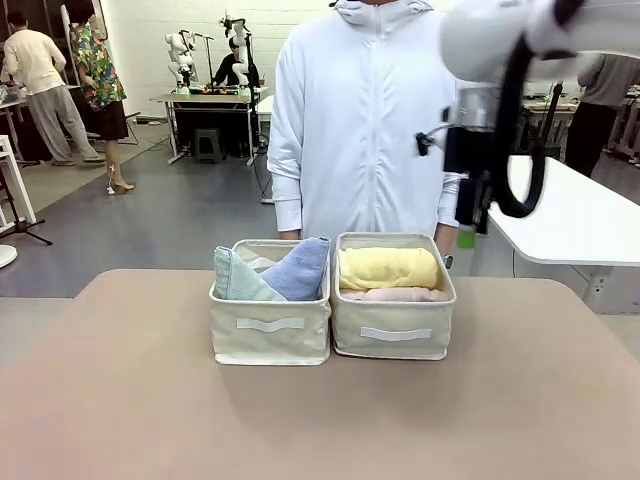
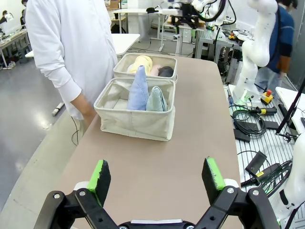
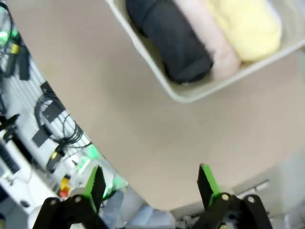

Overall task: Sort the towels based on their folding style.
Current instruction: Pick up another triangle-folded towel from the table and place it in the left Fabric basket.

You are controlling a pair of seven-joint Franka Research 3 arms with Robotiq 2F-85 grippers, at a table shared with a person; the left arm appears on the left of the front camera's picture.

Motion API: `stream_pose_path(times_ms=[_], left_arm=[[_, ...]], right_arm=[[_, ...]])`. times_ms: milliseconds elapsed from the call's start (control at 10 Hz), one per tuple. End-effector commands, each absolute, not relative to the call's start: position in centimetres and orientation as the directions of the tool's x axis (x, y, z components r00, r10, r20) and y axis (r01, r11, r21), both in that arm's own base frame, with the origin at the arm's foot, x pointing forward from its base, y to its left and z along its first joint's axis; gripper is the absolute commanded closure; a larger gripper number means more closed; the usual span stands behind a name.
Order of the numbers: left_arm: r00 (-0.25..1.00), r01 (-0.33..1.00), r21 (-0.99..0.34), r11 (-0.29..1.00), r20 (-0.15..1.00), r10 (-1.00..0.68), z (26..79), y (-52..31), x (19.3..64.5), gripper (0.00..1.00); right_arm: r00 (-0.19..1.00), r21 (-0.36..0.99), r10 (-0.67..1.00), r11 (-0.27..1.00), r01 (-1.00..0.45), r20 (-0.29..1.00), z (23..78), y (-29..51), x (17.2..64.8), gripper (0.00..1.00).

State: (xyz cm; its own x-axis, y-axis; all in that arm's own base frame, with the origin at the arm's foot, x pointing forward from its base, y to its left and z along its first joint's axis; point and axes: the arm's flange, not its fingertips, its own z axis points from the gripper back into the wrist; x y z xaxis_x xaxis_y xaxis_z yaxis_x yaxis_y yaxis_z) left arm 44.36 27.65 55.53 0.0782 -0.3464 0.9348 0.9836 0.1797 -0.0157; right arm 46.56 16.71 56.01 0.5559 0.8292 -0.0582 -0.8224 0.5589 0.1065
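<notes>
My left gripper [image 2: 158, 177] hangs released, its green pads wide apart with nothing between them, over the bare beige desk [image 1: 120, 400]. My right gripper [image 3: 148, 186] is released too, jaws spread and holding nothing, raised high above the desk's right side near its far edge.

Two beige fabric bins sit touching side by side at the middle of the desk, close to the far edge where a person in a white zipped jacket [image 1: 365, 120] stands. The near half of the desk, from the bins to my edge, is open surface, and wide bare strips run from each bin out to the left and right edges.

The left fabric bin [image 1: 270, 340] holds two cone-shaped terry towels standing upright and leaning together: one periwinkle blue cone [image 1: 300, 270] and one pale green-grey cone [image 1: 235, 278].

The right fabric bin [image 1: 393, 335] holds rolled towels lying side by side. From my right wrist I count three: one yellow roll [image 3: 248, 21], one pink roll [image 3: 205, 33] and one dark grey roll [image 3: 169, 38], each touching its neighbour. From the front the yellow roll lies towards the bin's far wall and the pink one in front of it.
</notes>
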Motion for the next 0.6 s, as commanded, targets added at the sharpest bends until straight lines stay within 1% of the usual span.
stream_pose_path(times_ms=[0, 100, 200, 400, 500], left_arm=[[0.081, 0.983, -0.016, 0.181, 0.93, -0.357, 55.7, 27.5, 44.1, 0.0], [0.081, 0.983, -0.016, 0.181, 0.93, -0.357, 55.7, 27.5, 44.1, 0.0], [0.081, 0.983, -0.016, 0.181, 0.93, -0.357, 55.7, 27.5, 44.1, 0.0], [0.081, 0.983, -0.016, 0.181, 0.93, -0.357, 55.7, 27.5, 44.1, 0.0], [0.081, 0.983, -0.016, 0.181, 0.93, -0.357, 55.7, 27.5, 44.1, 0.0]], right_arm=[[0.598, 0.029, 0.797, 0.598, -0.801, 0.083, 51.3, 11.1, 36.7, 0.0], [0.565, 0.02, 0.816, 0.567, -0.823, 0.12, 51.8, 9.5, 37.4, 0.0], [0.506, -0.018, 0.857, 0.509, -0.86, 0.096, 52.3, 8.6, 38.9, 0.0], [0.428, -0.094, 0.9, 0.435, -0.896, 0.09, 53.5, 7.2, 42.3, 0.0], [0.401, -0.128, 0.907, 0.416, -0.9, 0.132, 54.1, 6.8, 43.7, 0.0]])
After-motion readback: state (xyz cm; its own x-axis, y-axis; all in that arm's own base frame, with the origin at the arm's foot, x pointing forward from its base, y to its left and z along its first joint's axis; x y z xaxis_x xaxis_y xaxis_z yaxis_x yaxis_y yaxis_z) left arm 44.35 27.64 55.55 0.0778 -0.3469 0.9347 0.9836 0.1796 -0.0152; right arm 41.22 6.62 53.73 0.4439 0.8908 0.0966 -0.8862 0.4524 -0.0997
